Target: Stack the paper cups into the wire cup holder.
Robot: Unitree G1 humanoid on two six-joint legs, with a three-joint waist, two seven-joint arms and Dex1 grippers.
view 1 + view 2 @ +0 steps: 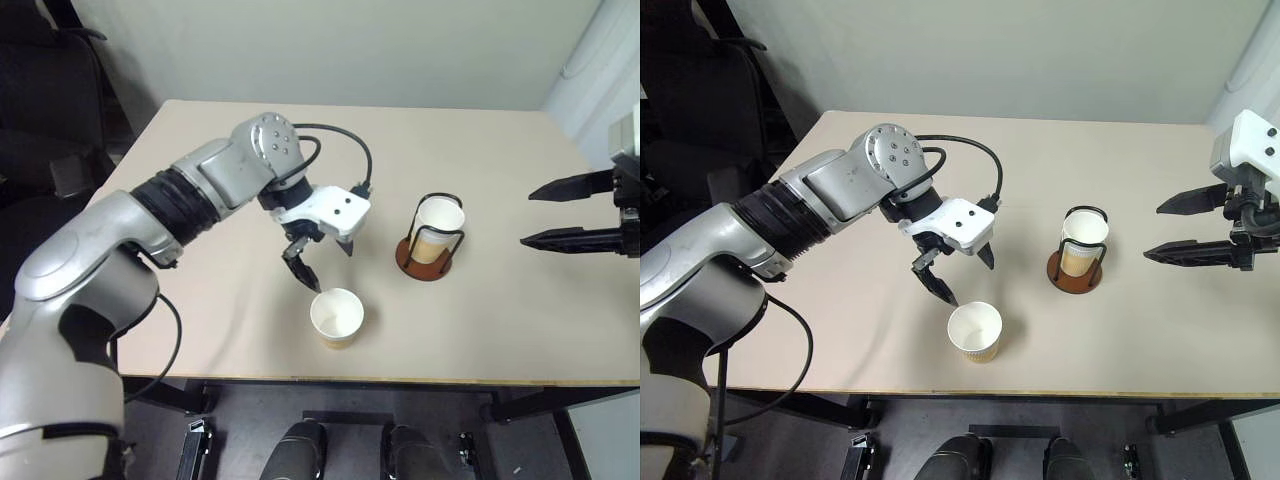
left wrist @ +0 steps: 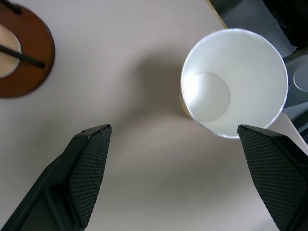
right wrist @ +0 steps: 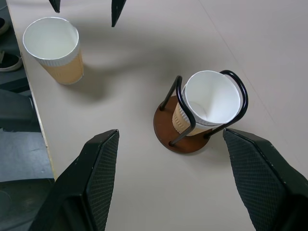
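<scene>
One paper cup point(image 1: 337, 316) stands upright near the table's front edge, its white inside empty. My left gripper point(image 1: 331, 267) hangs open just above and behind it, pointing steeply down, with nothing between the fingers; the cup's rim point(image 2: 234, 89) lies close to one fingertip. To the right stands the wire cup holder point(image 1: 412, 265) on its round brown base, with another paper cup point(image 1: 438, 225) nested inside it. My right gripper point(image 1: 527, 218) hovers open and empty to the right of the holder, pointing at it. In the right wrist view the holder's base point(image 3: 163, 127) sits between the fingers.
The table's front edge point(image 1: 400, 380) runs just in front of the loose cup. A dark chair point(image 1: 40, 150) stands off the table's left side. Bare tabletop stretches behind and between the cup and the holder.
</scene>
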